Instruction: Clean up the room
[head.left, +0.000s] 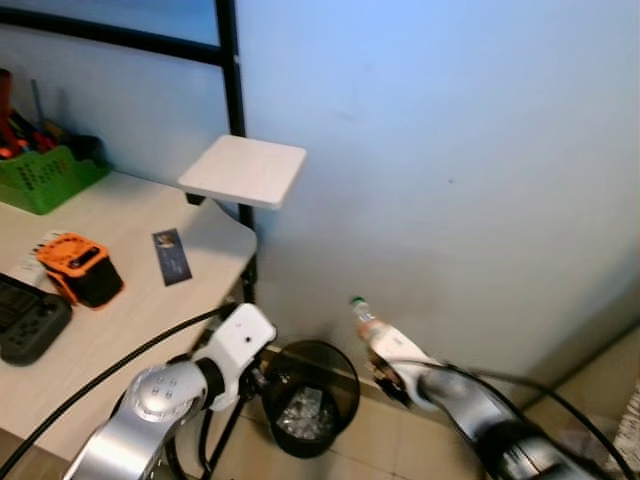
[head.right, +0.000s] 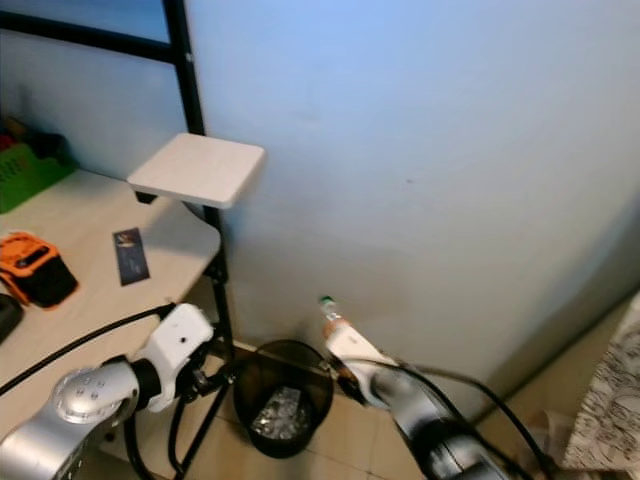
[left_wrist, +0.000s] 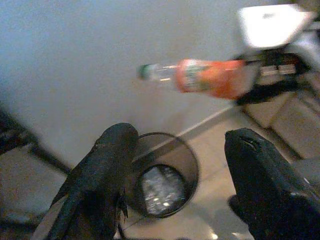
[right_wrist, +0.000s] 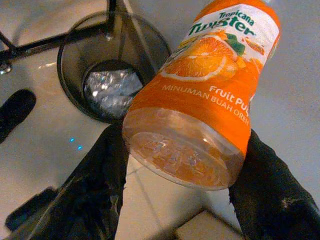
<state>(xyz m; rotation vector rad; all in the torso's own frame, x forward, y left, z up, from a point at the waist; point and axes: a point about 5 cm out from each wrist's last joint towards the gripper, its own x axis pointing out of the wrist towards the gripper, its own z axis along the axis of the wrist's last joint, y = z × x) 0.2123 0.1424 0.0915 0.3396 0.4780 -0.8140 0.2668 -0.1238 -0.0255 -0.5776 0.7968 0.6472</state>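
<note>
So the orange juice bottle (right_wrist: 200, 95) sits clamped at its base between my right gripper's (right_wrist: 180, 175) fingers, cap tilted up toward the wall, just right of the black bin (head.left: 310, 398) on the floor, ready, I judge, to drop in. My left gripper (left_wrist: 177, 185) hovers over the bin, fingers spread and empty. On the counter (head.left: 130, 330) to the left lies clutter.
</note>
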